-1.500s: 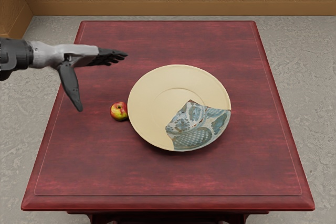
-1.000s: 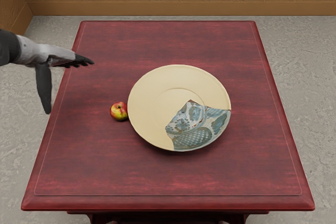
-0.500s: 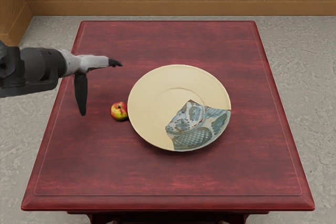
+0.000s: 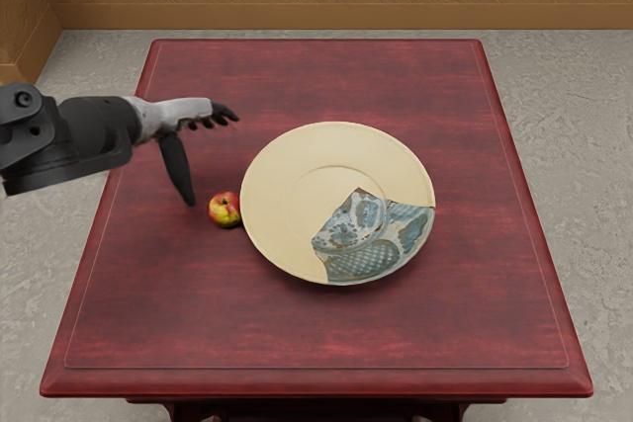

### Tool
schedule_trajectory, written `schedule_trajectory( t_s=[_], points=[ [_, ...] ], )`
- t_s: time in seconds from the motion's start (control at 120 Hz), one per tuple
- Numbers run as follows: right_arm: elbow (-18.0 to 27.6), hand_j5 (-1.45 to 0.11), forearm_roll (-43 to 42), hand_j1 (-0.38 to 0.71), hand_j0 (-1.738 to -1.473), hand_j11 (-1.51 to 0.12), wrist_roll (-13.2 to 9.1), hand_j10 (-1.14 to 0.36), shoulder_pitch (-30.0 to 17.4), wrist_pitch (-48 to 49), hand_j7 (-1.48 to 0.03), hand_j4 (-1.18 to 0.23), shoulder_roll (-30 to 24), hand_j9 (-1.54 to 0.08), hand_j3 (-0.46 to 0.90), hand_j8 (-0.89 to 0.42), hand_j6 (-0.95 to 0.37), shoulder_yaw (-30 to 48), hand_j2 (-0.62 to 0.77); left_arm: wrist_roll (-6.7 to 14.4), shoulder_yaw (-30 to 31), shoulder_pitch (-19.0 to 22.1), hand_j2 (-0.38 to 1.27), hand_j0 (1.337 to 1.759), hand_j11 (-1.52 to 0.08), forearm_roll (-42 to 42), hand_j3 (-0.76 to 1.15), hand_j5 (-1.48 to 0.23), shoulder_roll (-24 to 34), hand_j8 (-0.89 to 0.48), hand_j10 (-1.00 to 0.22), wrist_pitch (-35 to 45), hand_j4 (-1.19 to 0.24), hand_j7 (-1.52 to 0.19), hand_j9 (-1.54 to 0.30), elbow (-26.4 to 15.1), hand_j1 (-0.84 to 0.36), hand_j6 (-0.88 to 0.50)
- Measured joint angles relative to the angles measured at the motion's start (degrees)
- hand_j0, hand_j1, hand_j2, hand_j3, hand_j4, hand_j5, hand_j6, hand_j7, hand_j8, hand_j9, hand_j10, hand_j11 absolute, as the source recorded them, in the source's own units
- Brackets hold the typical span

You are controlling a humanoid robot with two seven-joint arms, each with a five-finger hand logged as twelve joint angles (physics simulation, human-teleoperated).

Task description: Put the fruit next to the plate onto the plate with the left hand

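Apple [image 4: 225,210] lies just beside the plate [image 4: 297,150], not yet grasped. Your left hand [image 4: 185,116] hovers near it, fingers spread, empty. Grasp, lift, placement remain.

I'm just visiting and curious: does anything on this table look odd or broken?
The plate looks odd: a jagged blue patterned patch covers only its lower right part, the rest plain cream. No crack or spill shows. The apple lies whole beside its left rim.
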Motion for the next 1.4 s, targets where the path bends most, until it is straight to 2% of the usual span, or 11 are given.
schedule_trajectory(
  t_s=[0.092,0.208,0.442,0.6,0.717,0.925,1.4],
  points=[
    [-0.03,-0.02,0.0,-0.33,-1.658,-0.02,0.0,-0.01,0.05,0.0,-0.02,-0.01,0.0,-0.02,0.0,-0.01,-0.01,0.01,0.0,0.0,0.44,0.63,0.03,1.658,-0.19,-0.73,0.0,-0.19,-2.45,-0.15,-0.15,0.81,-0.15,-0.19,-0.19,0.21,0.18,-0.15],
    [-0.04,-0.02,0.0,-0.33,-1.658,-0.02,0.0,-0.01,0.11,0.0,-0.02,-0.01,0.0,-0.02,0.0,-0.01,-0.01,0.04,0.0,0.0,3.37,0.44,0.03,1.658,-0.19,-0.45,0.0,-0.19,-2.44,-0.15,-0.15,1.14,-0.15,-0.19,-0.19,0.13,0.18,-0.15],
    [-0.05,-0.02,0.0,-0.33,-1.658,-0.02,0.0,-0.01,0.16,0.0,-0.02,-0.01,0.0,-0.02,0.0,-0.01,-0.01,0.08,0.0,0.0,5.54,0.62,0.03,1.658,-0.2,-0.25,0.0,-0.2,-2.42,-0.15,-0.15,1.3,-0.15,-0.2,-0.2,0.02,0.17,-0.15],
    [-0.05,-0.02,0.0,-0.33,-1.658,-0.02,0.0,-0.01,0.17,0.0,-0.02,-0.01,0.0,-0.02,0.0,-0.01,-0.01,0.09,0.0,0.0,6.25,0.45,0.03,1.658,-0.2,-0.19,0.0,-0.2,1.52,-0.16,-0.16,1.94,-0.16,-0.2,-0.2,-3.27,0.17,-0.16],
    [-0.05,-0.02,0.0,-0.33,-1.658,-0.02,0.0,-0.01,0.17,0.0,-0.02,-0.01,0.0,-0.02,0.0,-0.01,-0.01,0.09,0.0,0.0,7.75,0.62,0.03,1.658,-0.2,4.19,0.0,-0.2,1.27,-0.16,-0.16,4.16,-0.16,-0.2,-0.2,-5.24,0.17,-0.16],
    [-0.05,-0.02,0.0,-0.33,-1.658,-0.02,0.0,-0.01,0.17,0.0,-0.02,-0.01,0.0,-0.02,0.0,-0.01,-0.01,0.09,0.0,0.0,9.69,2.0,0.03,1.658,-0.21,8.19,0.0,-0.21,0.78,-0.17,-0.17,6.85,-0.17,-0.21,-0.21,-6.09,0.16,-0.17],
    [-0.05,-0.02,0.0,-0.33,-1.658,-0.02,0.0,-0.01,0.26,0.0,-0.02,-0.01,0.0,-0.02,0.0,-0.01,-0.01,0.09,0.0,0.0,10.11,2.81,0.07,1.658,-0.42,10.06,0.0,-0.42,0.61,-0.33,-0.33,9.6,-0.33,-0.42,-0.42,-6.26,-0.04,-0.33]
  ],
)
